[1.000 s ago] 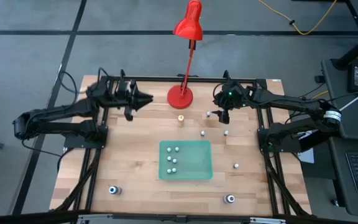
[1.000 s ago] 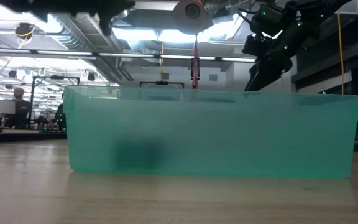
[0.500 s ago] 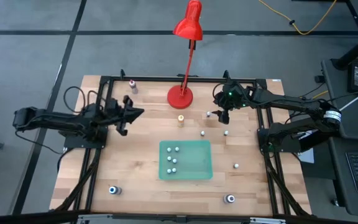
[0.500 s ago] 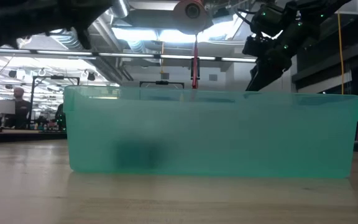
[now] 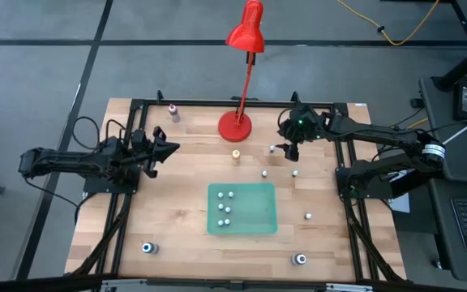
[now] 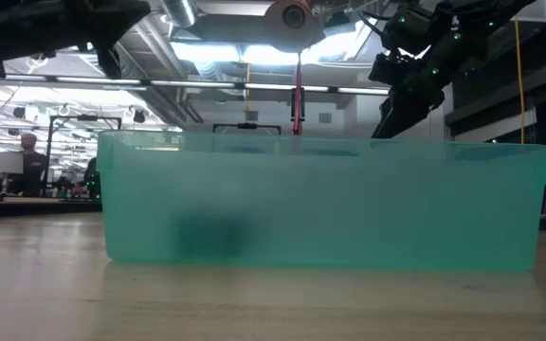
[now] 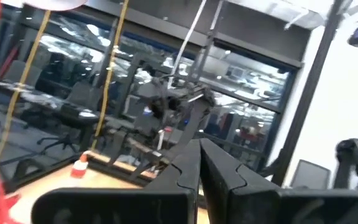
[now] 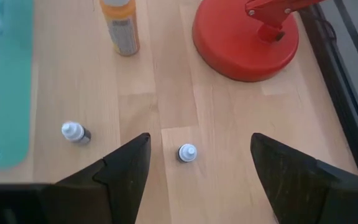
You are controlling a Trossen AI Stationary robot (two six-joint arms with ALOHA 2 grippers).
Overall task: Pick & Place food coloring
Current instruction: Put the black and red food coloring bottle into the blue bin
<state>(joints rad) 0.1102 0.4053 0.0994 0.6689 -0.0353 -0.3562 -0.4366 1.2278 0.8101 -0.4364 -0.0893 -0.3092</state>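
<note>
The left pincer (image 5: pixel 169 149), clenched and empty, has drawn back toward the desk's (image 5: pixel 177 243) left edge, while the released right pincer (image 8: pixel 194 158) straddles a tiny bottle (image 8: pixel 187 152) it could topple if it descends off-centre.

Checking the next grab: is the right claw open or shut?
Open. The right claw shows its two dark fingers spread wide, with a small white-capped bottle standing between them.

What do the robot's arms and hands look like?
Both arms are dark and jointed, with black cables looping off them. The right arm has small green lights near its wrist. Each hand, left hand and right hand, ends in two flat, black, pointed fingers.
</note>
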